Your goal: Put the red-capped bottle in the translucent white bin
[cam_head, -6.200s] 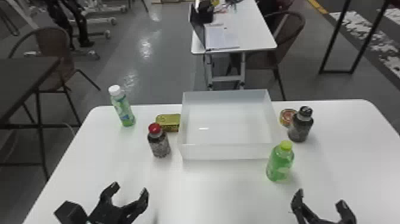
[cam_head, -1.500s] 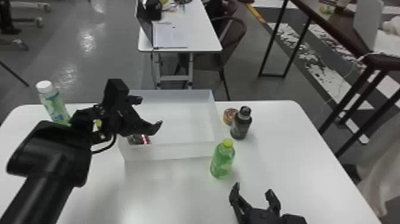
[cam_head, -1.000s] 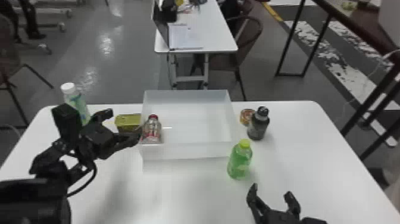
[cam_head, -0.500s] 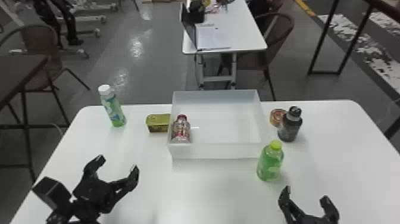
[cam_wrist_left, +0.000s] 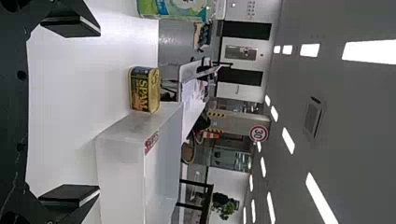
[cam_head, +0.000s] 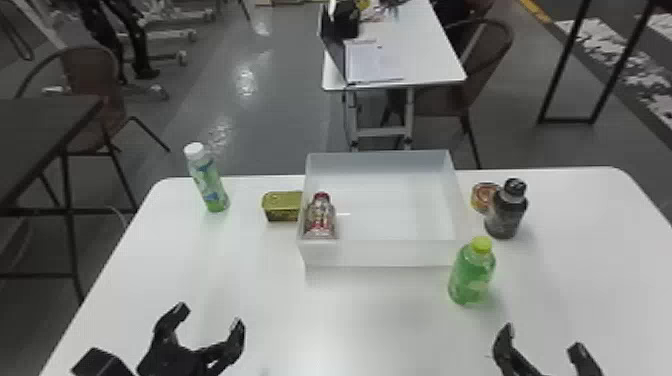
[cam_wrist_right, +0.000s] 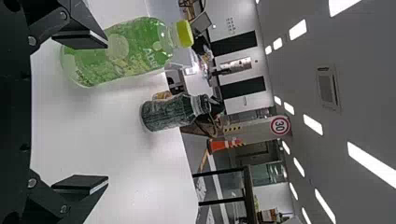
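The red-capped bottle (cam_head: 320, 218) lies inside the translucent white bin (cam_head: 385, 253), against its left wall, its cap toward the far side. My left gripper (cam_head: 209, 314) is open and empty over the table's front left, short of the bin. In the left wrist view, its fingers stand wide apart around nothing, the left gripper (cam_wrist_left: 70, 109) facing the bin (cam_wrist_left: 122, 175), with a bit of red label (cam_wrist_left: 151, 141) seen at the bin's edge. My right gripper (cam_head: 542, 334) is parked open at the front right; in the right wrist view the right gripper (cam_wrist_right: 80, 112) holds nothing.
A yellow can (cam_head: 283, 205) touches or nearly touches the bin's left side; a white-capped green bottle (cam_head: 207, 178) stands farther left. Right of the bin are a round can (cam_head: 482, 197) and a dark bottle (cam_head: 506, 210). A yellow-capped green bottle (cam_head: 472, 272) stands near its front right corner.
The red-capped bottle went from the table into the bin. My left gripper has let it go and drawn back to the front left. The head view swung right and back; the right gripper stayed parked.
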### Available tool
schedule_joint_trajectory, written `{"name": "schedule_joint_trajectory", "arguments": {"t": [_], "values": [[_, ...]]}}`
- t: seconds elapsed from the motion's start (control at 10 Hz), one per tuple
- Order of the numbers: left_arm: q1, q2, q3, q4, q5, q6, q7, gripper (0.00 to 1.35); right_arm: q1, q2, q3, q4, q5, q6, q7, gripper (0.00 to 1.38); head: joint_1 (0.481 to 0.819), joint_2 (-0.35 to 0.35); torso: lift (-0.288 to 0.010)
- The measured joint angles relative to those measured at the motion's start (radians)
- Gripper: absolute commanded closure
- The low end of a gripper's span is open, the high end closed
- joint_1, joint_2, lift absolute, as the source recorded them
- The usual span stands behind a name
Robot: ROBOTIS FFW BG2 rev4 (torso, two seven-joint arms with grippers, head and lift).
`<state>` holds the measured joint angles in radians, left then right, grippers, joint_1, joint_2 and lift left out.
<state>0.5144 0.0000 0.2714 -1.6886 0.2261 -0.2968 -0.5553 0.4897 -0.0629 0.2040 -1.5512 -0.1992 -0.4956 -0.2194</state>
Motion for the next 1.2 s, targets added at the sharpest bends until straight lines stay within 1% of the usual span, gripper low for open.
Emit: {"name": "schedule_joint_trajectory", "arguments": {"t": [0.9,1.2], "values": [[-0.011,0.000,-0.027,0.021,0.028,0.005,0.000,0.12,-0.003,-0.001,-0.003,-0.001,0.019,0.000,-0.004,0.25,0.695,0.104,-0.077],[-0.011,0.000,-0.029,0.024,0.034,0.009,0.000,0.12,0.003,-0.002,-0.006,-0.017,0.062,0.008,-0.028,0.25,0.695,0.101,-0.077]]}}
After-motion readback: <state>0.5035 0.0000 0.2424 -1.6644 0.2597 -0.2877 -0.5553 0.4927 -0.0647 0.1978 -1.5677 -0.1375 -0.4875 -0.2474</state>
